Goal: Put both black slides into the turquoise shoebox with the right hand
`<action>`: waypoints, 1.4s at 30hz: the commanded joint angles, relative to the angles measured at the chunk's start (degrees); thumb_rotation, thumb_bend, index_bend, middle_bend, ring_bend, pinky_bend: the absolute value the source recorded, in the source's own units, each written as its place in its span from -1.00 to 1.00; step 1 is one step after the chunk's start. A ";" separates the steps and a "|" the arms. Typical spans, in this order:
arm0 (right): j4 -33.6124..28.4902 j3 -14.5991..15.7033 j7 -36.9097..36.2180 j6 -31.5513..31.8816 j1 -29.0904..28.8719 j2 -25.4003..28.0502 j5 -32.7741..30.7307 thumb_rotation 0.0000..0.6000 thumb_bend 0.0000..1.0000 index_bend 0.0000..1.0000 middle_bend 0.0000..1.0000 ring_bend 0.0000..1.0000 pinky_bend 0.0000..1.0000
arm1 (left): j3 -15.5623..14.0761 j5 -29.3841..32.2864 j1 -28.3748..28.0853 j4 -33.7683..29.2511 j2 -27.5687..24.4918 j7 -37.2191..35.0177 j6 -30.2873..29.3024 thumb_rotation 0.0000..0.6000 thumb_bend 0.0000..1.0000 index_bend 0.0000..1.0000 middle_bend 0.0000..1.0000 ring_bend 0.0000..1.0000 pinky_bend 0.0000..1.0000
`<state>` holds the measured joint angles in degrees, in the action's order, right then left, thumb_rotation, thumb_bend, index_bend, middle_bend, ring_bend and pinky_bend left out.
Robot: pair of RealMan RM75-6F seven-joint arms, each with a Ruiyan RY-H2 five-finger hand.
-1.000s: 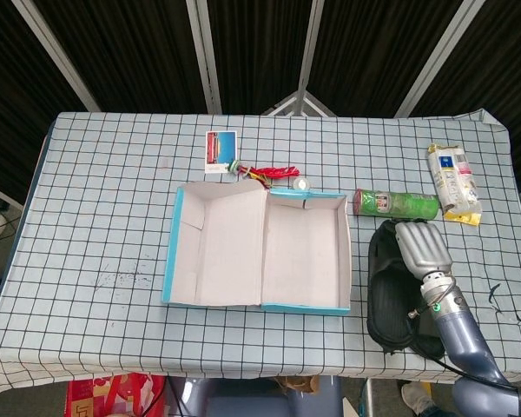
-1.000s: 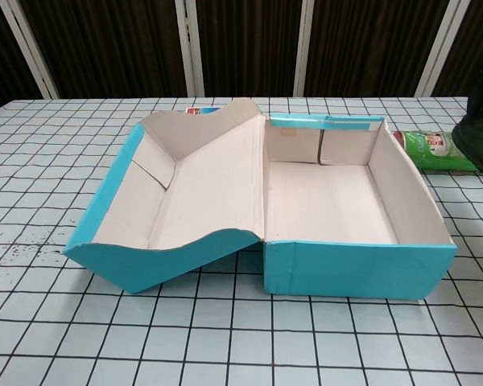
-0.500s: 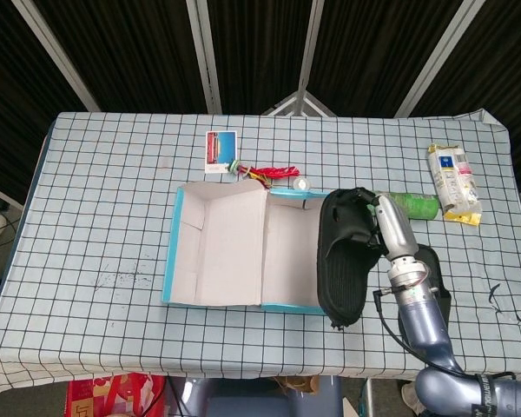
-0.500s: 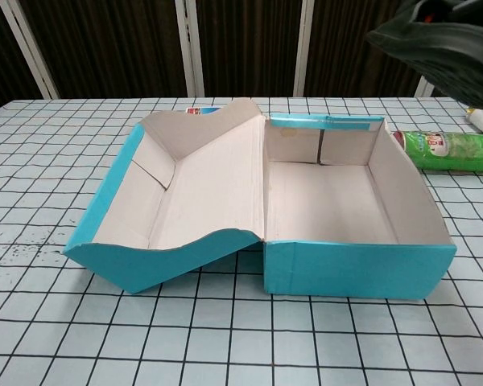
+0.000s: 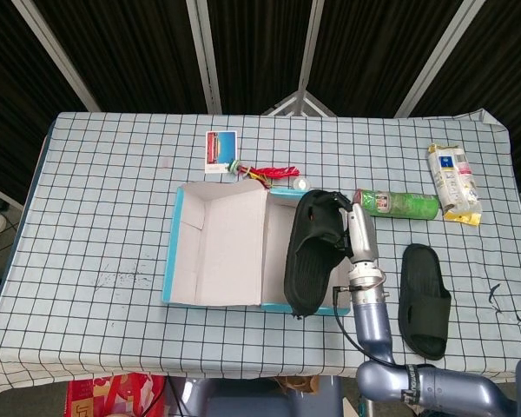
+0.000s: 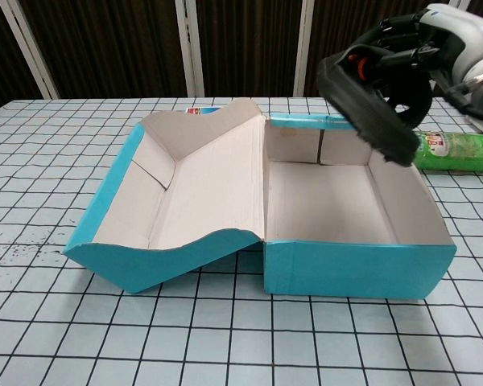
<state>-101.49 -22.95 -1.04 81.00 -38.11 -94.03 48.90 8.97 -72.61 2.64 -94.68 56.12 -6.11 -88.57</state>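
My right hand (image 5: 358, 236) (image 6: 435, 36) grips one black slide (image 5: 313, 249) (image 6: 374, 96) and holds it in the air over the right compartment of the turquoise shoebox (image 5: 178, 252) (image 6: 354, 265). The slide hangs tilted above the box's far right wall, clear of the floor. A second black slide (image 5: 424, 300) lies flat on the cloth to the right of the box. The box stands open, its lid (image 6: 185, 201) folded out to the left. My left hand appears in neither view.
A green can (image 5: 398, 205) (image 6: 459, 153) lies on its side behind the box's right corner. A snack packet (image 5: 453, 182) sits at the far right. A small card (image 5: 220, 149) and a red-and-green trinket (image 5: 269, 173) lie behind the box.
My right hand has carried the lifted slide leftward and slightly higher, from beside the box's right wall to over the box interior. The other slide stays uncovered on the cloth.
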 commanded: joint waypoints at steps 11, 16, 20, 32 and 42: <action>15.91 -0.04 2.82 -0.82 -3.45 -10.97 4.90 1.00 0.01 -0.02 0.04 0.01 -0.42 | 0.08 0.38 -0.14 0.45 -0.10 -0.68 0.56 1.00 -0.25 -0.84 -1.00 -1.00 -0.83; 18.28 0.45 4.04 -2.77 -3.34 -12.73 4.63 1.00 0.01 -0.02 0.04 0.00 -0.42 | 0.09 0.57 -0.39 0.64 -0.05 -0.61 1.08 1.00 -0.25 -0.84 -1.00 -1.00 -0.83; 19.01 0.77 4.66 -3.63 -3.14 -13.82 4.72 1.00 0.01 -0.02 0.04 0.00 -0.42 | 0.05 0.56 -0.53 0.65 0.02 -0.38 1.27 1.00 -0.25 -0.84 -1.00 -1.00 -0.83; 24.30 -0.15 4.51 -5.90 -3.44 -16.54 6.92 1.00 0.01 -0.02 0.04 0.00 -0.42 | 0.08 0.67 -0.28 0.63 -0.16 -0.89 0.94 1.00 -0.25 -0.84 -1.00 -1.00 -0.83; 32.17 0.06 0.00 -8.62 -3.47 -18.29 10.47 1.00 0.01 0.00 0.04 0.00 -0.42 | 0.06 0.68 -0.32 0.64 -0.13 -0.73 0.96 1.00 -0.25 -0.84 -1.00 -1.00 -0.83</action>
<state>-70.17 -22.97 -0.26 72.88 -41.63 -111.88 58.80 9.03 -71.93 2.32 -94.03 55.99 -6.85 -87.60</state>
